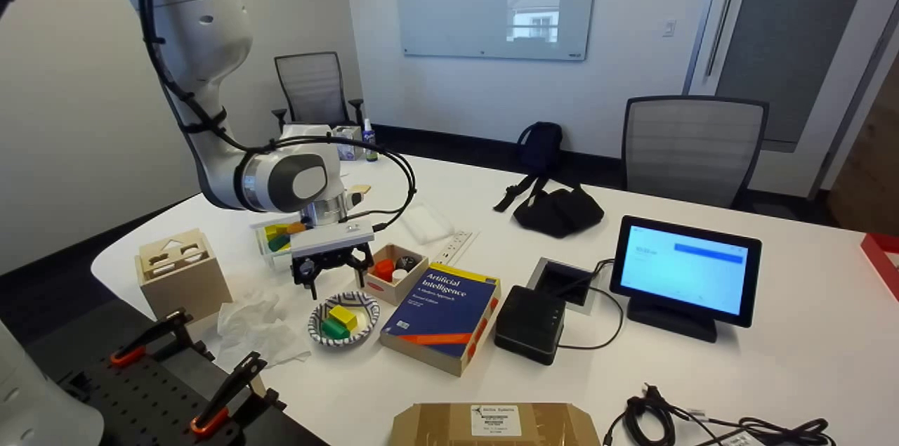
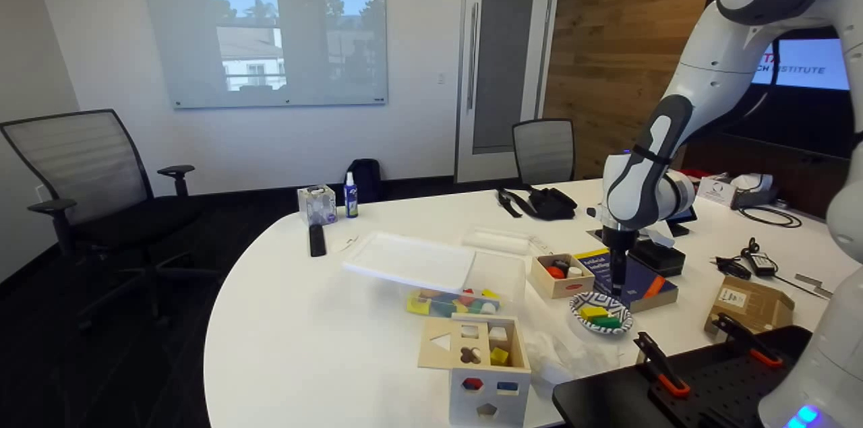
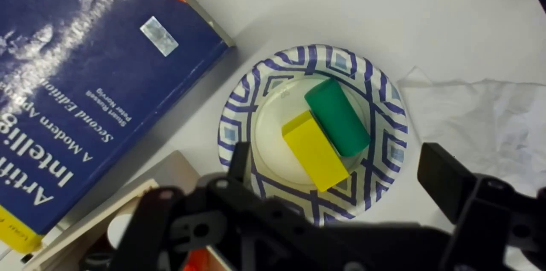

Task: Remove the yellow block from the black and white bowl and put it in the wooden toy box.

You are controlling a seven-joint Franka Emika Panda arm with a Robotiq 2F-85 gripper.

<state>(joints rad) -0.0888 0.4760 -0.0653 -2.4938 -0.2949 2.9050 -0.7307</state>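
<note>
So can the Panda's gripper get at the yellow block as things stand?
Likely yes: the gripper hangs open above the diamond-patterned bowl, and nothing covers the yellow block. The green cylinder close alongside could crowd the grasp, though.

The book (image 1: 442,312) reads "Artificial Intelligence", "A Modern Approach"; the wall screen (image 2: 809,94), "INSTITUTE"

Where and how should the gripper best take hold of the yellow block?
I would grip the yellow block by its short ends, from above: the green cylinder lies along one long side, likely leaving little finger room, and the bowl surrounds both. The open gripper probably must turn to align with the block's length.
</note>
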